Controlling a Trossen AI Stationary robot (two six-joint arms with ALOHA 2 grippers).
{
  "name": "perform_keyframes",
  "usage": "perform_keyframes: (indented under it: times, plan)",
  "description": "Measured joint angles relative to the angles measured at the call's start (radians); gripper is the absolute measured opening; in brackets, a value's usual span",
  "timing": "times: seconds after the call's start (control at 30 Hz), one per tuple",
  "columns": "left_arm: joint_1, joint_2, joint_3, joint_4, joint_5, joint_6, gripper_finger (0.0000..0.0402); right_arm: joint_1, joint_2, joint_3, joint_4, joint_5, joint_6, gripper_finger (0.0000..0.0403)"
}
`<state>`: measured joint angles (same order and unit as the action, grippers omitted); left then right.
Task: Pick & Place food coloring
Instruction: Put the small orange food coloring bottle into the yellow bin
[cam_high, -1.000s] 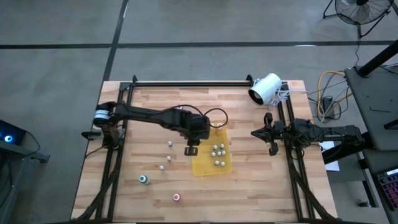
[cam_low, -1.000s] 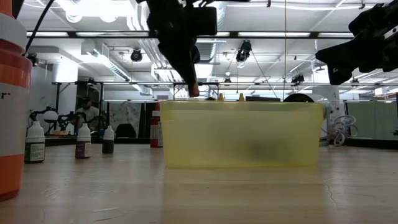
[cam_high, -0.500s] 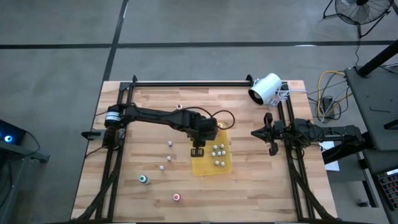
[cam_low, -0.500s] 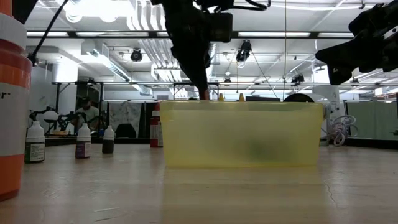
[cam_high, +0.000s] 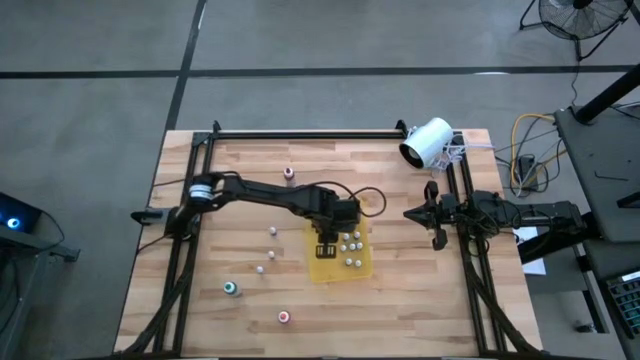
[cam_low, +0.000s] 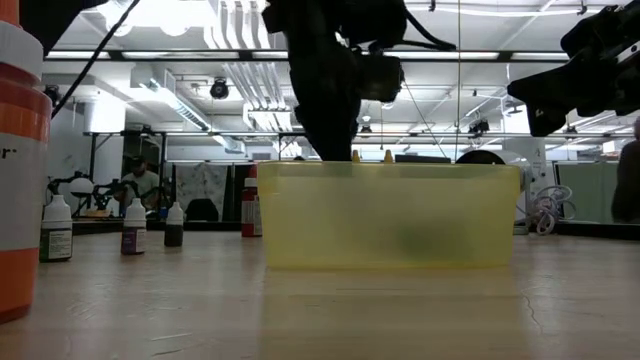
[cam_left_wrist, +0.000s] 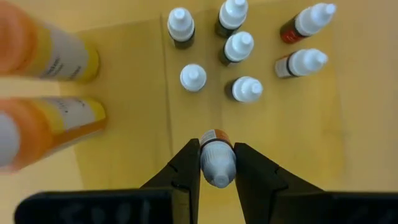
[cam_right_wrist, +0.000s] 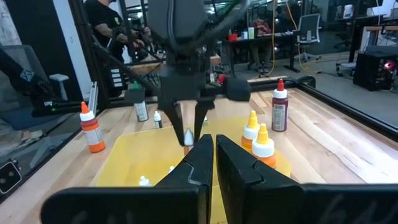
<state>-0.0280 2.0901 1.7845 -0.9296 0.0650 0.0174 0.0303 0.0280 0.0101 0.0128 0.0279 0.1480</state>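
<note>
Food coloring bottle (cam_left_wrist: 217, 161), small, white-capped with an orange-brown label band, clamped between the fingers of the left gripper (cam_left_wrist: 216, 167) and hung over the yellow tray (cam_high: 330, 268) at mid-table. Cap pointed toward the wrist camera, body toward the tray floor; contact with the floor not discernible. Seven more small white-capped bottles (cam_left_wrist: 239, 48) stood upright on the tray floor just beyond the held one, in a loose cluster, none touching it. Two larger orange-topped bottles (cam_left_wrist: 46, 56) stood at the tray's far edge. Left arm (cam_high: 265, 192) extended from the table's left side across to the tray. In the low view, left gripper (cam_low: 335, 150) dipped behind the tray's translucent yellow wall (cam_low: 390, 215).

Outside the tray: three small bottles (cam_high: 272, 231) on the wood left of it, a teal-capped bottle (cam_high: 230, 289) and a pink-capped bottle (cam_high: 284, 318) toward the near edge, another pink-capped bottle (cam_high: 289, 174) toward the far edge.

Right gripper (cam_high: 432, 213) parked at the table's right side, well apart from the tray, fingers (cam_right_wrist: 201, 163) pressed together on nothing. White cylindrical device (cam_high: 427, 143) lay at the far right corner.
</note>
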Motion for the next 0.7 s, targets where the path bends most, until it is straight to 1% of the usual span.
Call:
perform_keyframes:
  times: [0.17, 0.7]
  plan:
    - [0.0, 0.029, 0.022, 0.008, -0.004, 0.004, 0.0058, 0.0, 0.0, 0.0, 0.0, -0.001, 0.0, 0.0013]
    - [0.0, 0.082, 0.01, 0.047, -0.042, 0.011, 0.0058, 0.0, 0.0, 0.0, 0.0, -0.001, 0.0, 0.0013]
